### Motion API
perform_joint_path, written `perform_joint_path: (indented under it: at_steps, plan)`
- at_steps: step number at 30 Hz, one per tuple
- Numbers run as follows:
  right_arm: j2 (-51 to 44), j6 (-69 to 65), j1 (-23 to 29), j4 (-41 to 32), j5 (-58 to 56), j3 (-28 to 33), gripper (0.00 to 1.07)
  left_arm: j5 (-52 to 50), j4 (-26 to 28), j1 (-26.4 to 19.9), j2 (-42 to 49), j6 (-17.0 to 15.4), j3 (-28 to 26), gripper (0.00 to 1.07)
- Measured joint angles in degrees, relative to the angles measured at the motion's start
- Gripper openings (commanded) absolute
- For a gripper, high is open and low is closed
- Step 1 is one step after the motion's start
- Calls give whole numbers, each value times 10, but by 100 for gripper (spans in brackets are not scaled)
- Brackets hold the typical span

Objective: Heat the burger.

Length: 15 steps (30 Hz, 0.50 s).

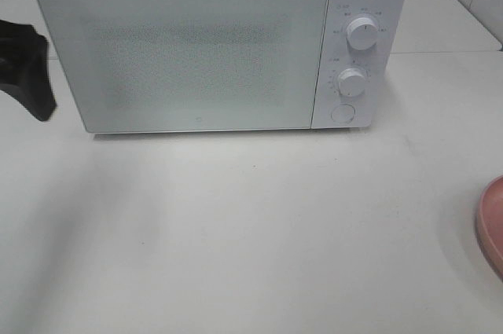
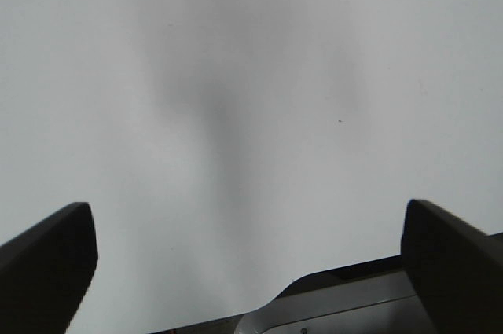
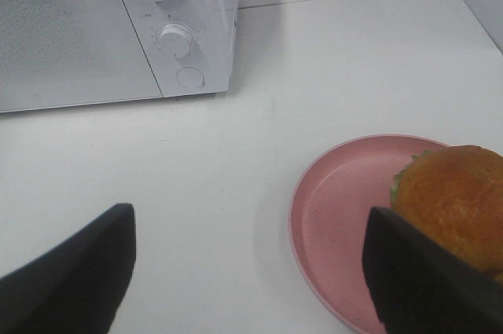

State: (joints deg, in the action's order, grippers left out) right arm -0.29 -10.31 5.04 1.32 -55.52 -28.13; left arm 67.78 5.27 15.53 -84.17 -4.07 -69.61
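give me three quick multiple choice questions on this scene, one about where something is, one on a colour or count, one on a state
1. Where is the burger?
A. on the plate
B. on top of the microwave
C. held in the left claw

2. How many round knobs are on the microwave panel?
A. one
B. two
C. four

3. What is the state of the microwave door?
A. wide open
B. removed
C. closed

Answers:
1. A, the right wrist view shows it sitting on the pink dish.
2. B, an upper knob and a lower knob sit above a button.
3. C, the door lies flush with the front.
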Motion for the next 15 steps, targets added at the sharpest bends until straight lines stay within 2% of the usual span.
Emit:
perform_joint_path:
  at_steps: [6,8,9,11,12,14,15]
  plan:
    - [0,0,0,0,0,0,76,11,-2,-49,63,3,11,98]
    - [0,0,0,0,0,0,76,16,-13,-78,131,6,58,98]
    - [0,0,0,0,0,0,76,16,-13,-78,131,6,58,98]
    - [0,0,0,0,0,0,76,17,-30,-93,193,6,111,98]
    - [0,0,0,0,0,0,76,17,-30,-93,193,6,111,98]
    - [0,0,0,0,0,0,76,18,-46,-100,256,7,173,98]
    - [0,0,0,0,0,0,76,18,-46,-100,256,7,173,98]
